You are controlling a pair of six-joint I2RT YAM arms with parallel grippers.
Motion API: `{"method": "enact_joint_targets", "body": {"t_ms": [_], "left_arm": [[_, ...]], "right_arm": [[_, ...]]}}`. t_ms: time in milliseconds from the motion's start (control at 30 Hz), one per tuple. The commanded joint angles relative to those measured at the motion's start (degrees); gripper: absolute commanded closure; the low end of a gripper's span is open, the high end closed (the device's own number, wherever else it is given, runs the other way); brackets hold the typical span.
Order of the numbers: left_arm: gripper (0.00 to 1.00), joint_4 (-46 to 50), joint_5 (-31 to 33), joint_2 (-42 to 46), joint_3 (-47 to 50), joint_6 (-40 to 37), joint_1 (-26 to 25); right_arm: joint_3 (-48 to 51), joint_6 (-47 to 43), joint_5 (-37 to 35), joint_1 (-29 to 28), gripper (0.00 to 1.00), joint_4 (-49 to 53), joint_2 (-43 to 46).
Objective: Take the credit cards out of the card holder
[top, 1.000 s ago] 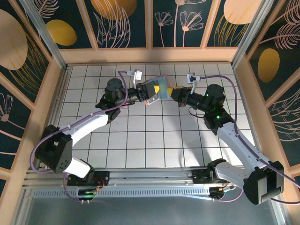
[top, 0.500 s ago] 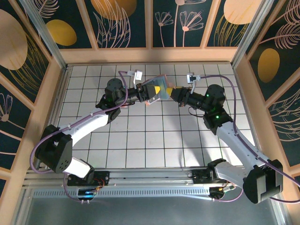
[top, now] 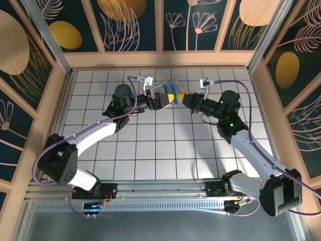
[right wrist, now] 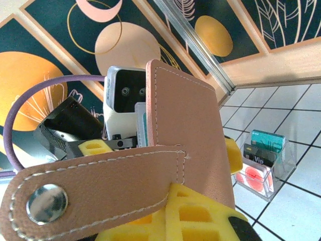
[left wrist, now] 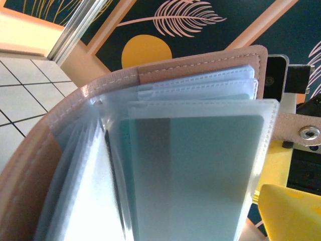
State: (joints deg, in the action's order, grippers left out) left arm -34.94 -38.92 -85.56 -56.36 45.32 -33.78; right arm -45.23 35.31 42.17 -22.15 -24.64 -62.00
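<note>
Enclosure: dark panels [top: 130,25] with pale pink leaf motifs close in the far, left and right sides.
Bench: white tiled bench [top: 150,145]; both arms reach toward its far middle.
Card holder: the card holder [top: 169,89] hangs above the bench between the two end effectors. It is spread open so its clear sleeves [left wrist: 200,95] fan toward the left wrist camera, probably to expose the cards for picking.
Right end effector: the right end effector [right wrist: 186,213] is clenched on the holder's lower edge beside the strap [right wrist: 100,186], likely to steady it.
Left end effector: the left end effector [top: 161,98] looks released, its yellow pads [right wrist: 93,148] standing apart on either side of the holder.
Card stand: a clear stand [right wrist: 261,168] sits on the bench to the left, holding teal, dark and red-white cards; its left end is hidden behind the holder.
Credit cards: a teal card [left wrist: 210,165] sits in the front sleeve; anything in the sleeves behind is too blurred to make out.
</note>
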Motion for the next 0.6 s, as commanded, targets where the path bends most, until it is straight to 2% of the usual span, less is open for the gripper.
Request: {"method": "enact_joint_targets", "body": {"t_ms": [0,367,567], "left_arm": [[0.01,-2.1,-0.99,-0.33,-0.32,0.15,-0.32],[0.02,-4.98,-2.48,-1.62,-1.19,2.48,-0.41],[0.3,-6.72,-3.43,-3.12,-1.7,4.13,-0.35]], "right_arm": [[-0.31,-0.84,-1.68,0.31,1.0,-1.55,0.89],[-1.63,-2.57,-3.65,0.27,1.0,2.02,1.1],[-1.09,-0.39,-1.36,0.01,1.0,-1.59,0.14]]}}
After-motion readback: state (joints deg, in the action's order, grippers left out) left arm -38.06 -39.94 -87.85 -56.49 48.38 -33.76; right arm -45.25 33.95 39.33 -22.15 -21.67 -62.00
